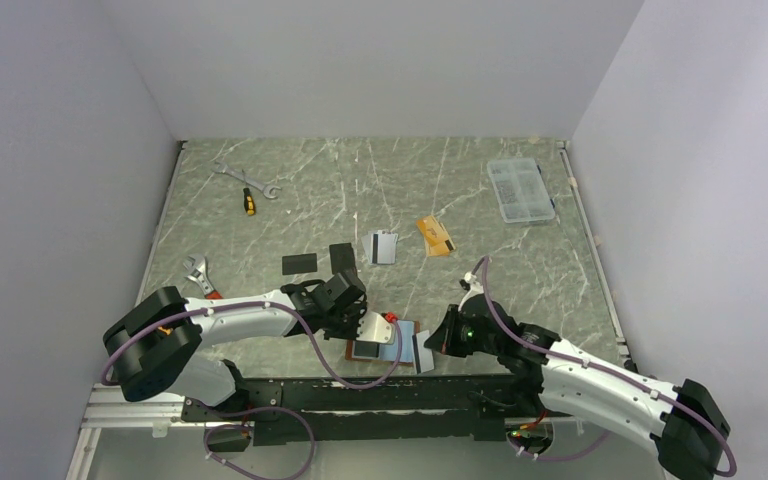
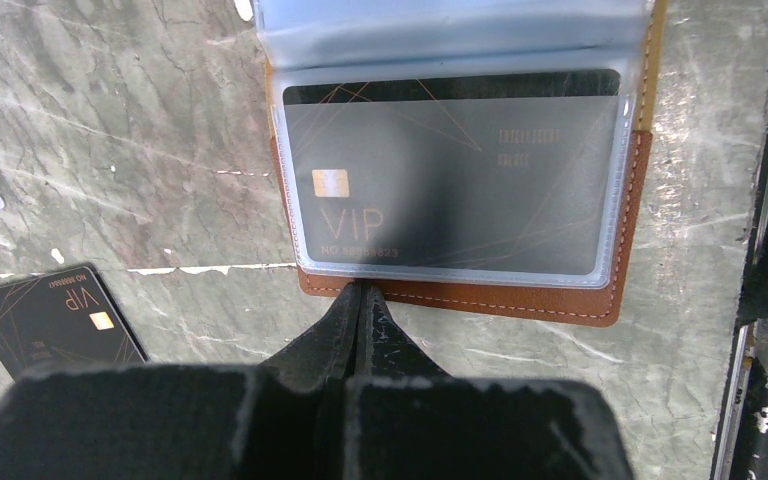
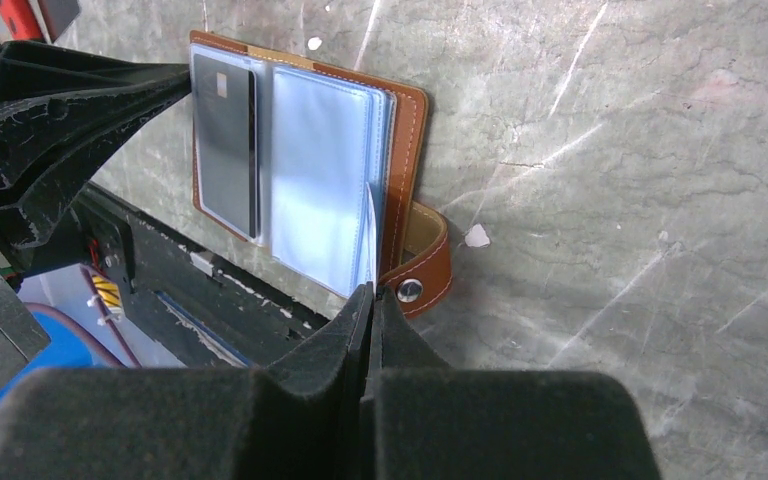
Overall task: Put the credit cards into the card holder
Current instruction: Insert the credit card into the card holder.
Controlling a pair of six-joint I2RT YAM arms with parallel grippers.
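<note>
Where tan stitched-leather card holder [image 2: 520,300] lies open at table's [image 2: 110,120] near edge, black card [image 2: 450,180] lettered gold "VIP" sits inside frosted plastic sleeve [image 3: 320,170]; loose card [image 2: 55,320], also "VIP", far-left of it. Left gripper [image 2: 362,295] clenched at holder's edge; right gripper [image 3: 373,295] clenched beside snap tab [image 3: 425,270]

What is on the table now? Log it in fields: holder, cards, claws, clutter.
holder: card holder open, flat at the near edge
filed: one black card inside it
loose: black cards, silver-grey card, orange card
left claw: shut, tips at the holder's edge
right claw: shut, tips at a corner of the clear pages
clutter: wrench, screwdriver, adjustable wrench, clear plastic box
</note>
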